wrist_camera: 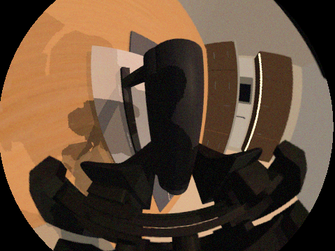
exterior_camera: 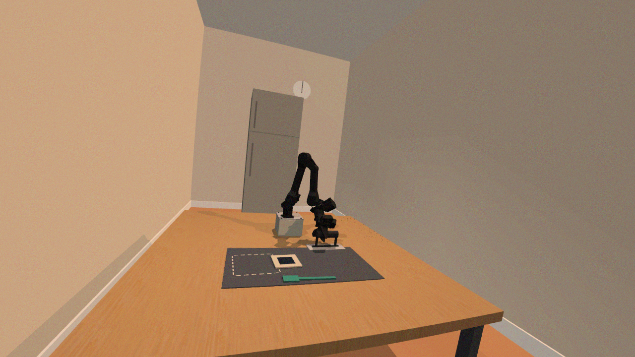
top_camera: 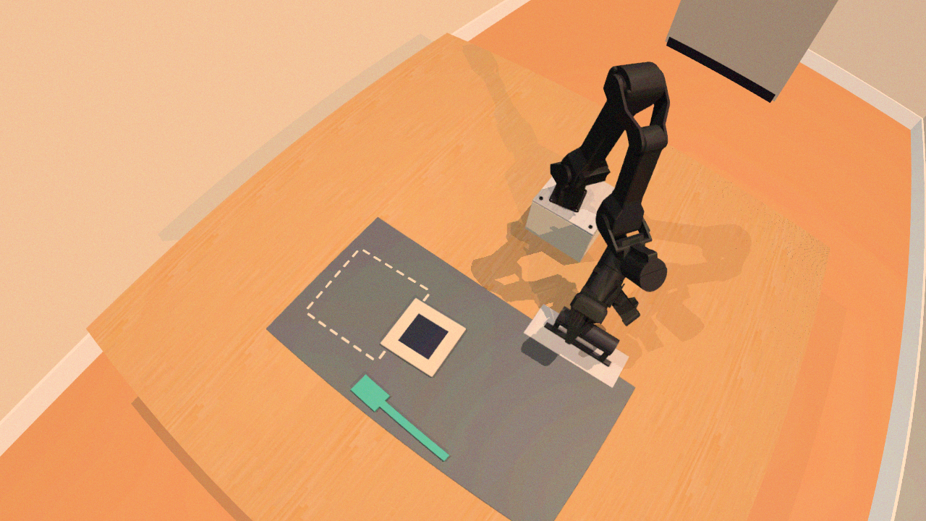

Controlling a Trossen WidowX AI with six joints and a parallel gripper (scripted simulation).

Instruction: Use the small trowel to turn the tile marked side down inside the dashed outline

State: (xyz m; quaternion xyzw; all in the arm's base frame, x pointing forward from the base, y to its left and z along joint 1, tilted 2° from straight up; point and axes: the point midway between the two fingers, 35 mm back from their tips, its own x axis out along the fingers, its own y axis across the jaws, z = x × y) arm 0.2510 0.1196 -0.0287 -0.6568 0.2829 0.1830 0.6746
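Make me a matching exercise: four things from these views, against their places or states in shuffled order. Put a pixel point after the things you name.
1. Tile (top_camera: 422, 336) (exterior_camera: 286, 261)
2. Trowel (top_camera: 603, 339) (exterior_camera: 332, 233) (wrist_camera: 174, 90)
3. Green tool (top_camera: 370, 392) (exterior_camera: 291, 278)
4. Base block (top_camera: 556, 228) (exterior_camera: 289, 227)

A. Under the arm's foot
B. Held by its black handle in the end effector (top_camera: 573, 331) (exterior_camera: 323, 236) (wrist_camera: 173, 157)
C. Dark square facing up
D. Lying ungripped, handle and blade one colour

Pairs: 1-C, 2-B, 3-D, 4-A

high top, low far exterior, close wrist

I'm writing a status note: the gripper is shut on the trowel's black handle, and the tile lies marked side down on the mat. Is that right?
Not quite: the top view shows the tile marked side up on the mat.
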